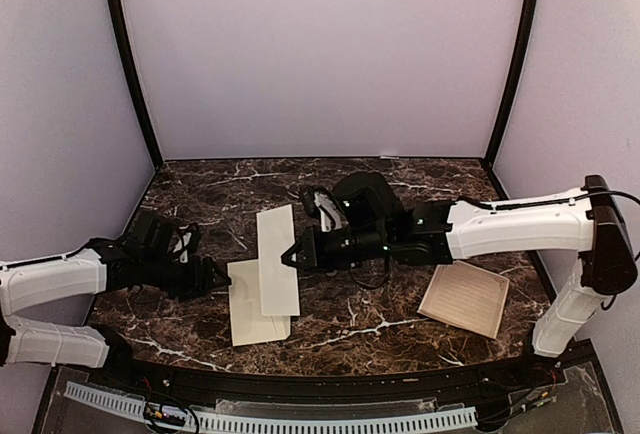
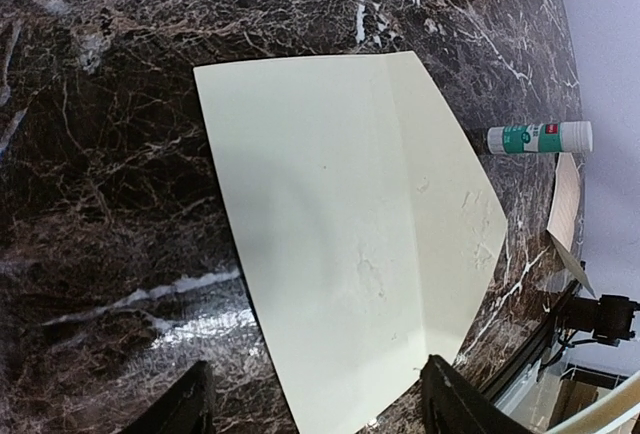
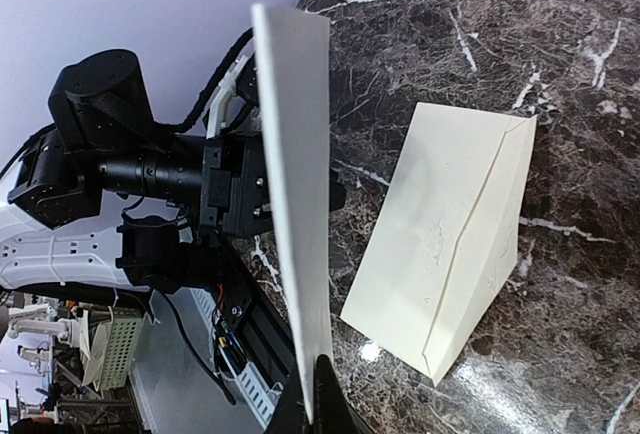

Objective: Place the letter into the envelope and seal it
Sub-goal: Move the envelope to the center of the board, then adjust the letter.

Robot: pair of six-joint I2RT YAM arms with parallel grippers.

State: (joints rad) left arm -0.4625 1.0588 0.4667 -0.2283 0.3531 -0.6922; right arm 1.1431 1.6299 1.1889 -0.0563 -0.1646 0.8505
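While the right gripper is clamped on the right edge of the letter, the sheet stands up off the table. The right wrist view shows it almost edge-on as a thin, stiff, plain cream blade of paper, long and rectangular. From above, its lower part overlaps the envelope in the picture.

That envelope lies flat on the dark brown marble-patterned tabletop, which is glossy and veined with white. It sits near the front of the table, between the two arms and closer to the left one. It is matte cream paper with no print. Its pointed flap is folded open and flat on the table, with a crisp straight crease where it joins the body. Faint puckers mark the paper near the middle and along the flap.

At the envelope's left edge, the left gripper sits low with its black fingers spread wide. The left wrist view shows the nearest corner of the envelope between them. They are not touching the paper.

A green-and-white glue stick stands upright beyond the flap. Well off to the right rests a shallow wooden tray with a raised rim.
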